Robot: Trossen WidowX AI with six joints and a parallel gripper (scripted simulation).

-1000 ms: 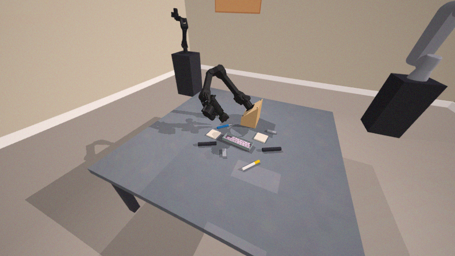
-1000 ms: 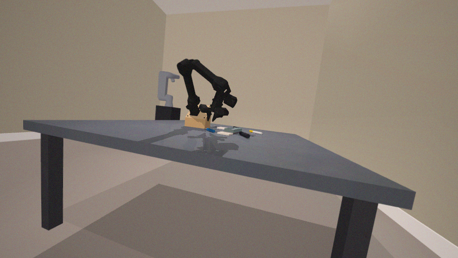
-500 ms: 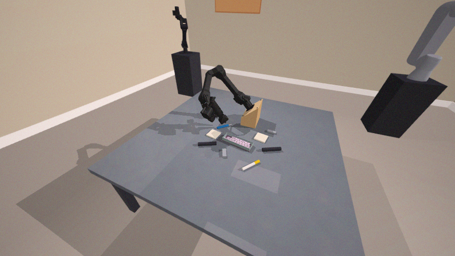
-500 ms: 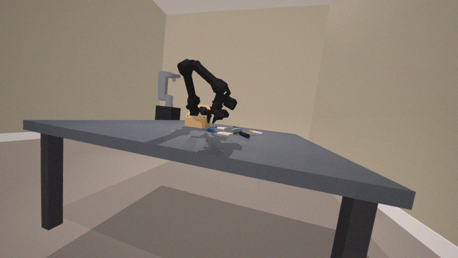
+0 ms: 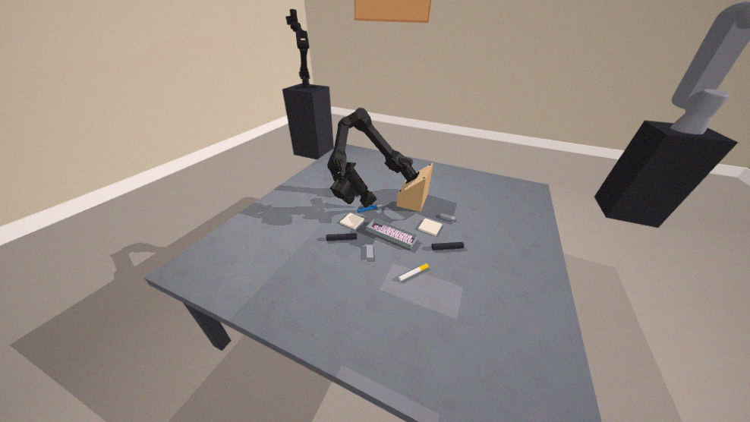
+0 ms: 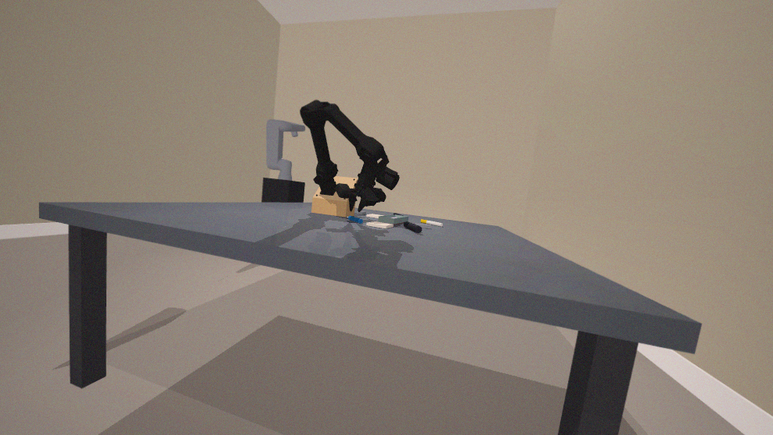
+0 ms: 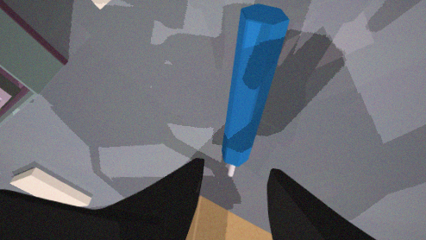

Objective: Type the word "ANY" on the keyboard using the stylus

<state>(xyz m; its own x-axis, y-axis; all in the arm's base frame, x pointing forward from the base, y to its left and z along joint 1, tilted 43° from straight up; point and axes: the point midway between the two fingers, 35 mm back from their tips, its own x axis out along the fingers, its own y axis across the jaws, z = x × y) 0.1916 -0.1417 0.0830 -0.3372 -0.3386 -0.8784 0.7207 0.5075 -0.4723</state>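
Keyboard (image 5: 392, 234) (image 6: 393, 218) (image 7: 32, 52), mostly cropped from the wrist view.

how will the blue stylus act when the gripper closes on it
The blue stylus looks rigid, with a straight barrel, so it probably won't bend. Its flat facets should resist rolling, though a nudge could tip it over an edge. The slim pale tip may offer less grip than the thicker barrel.

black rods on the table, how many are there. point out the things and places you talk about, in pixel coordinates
2. In the top view, one black rod (image 5: 341, 237) lies left of the keyboard (image 5: 392, 234), the other black rod (image 5: 448, 245) to its right. The exterior view plainly shows only one.
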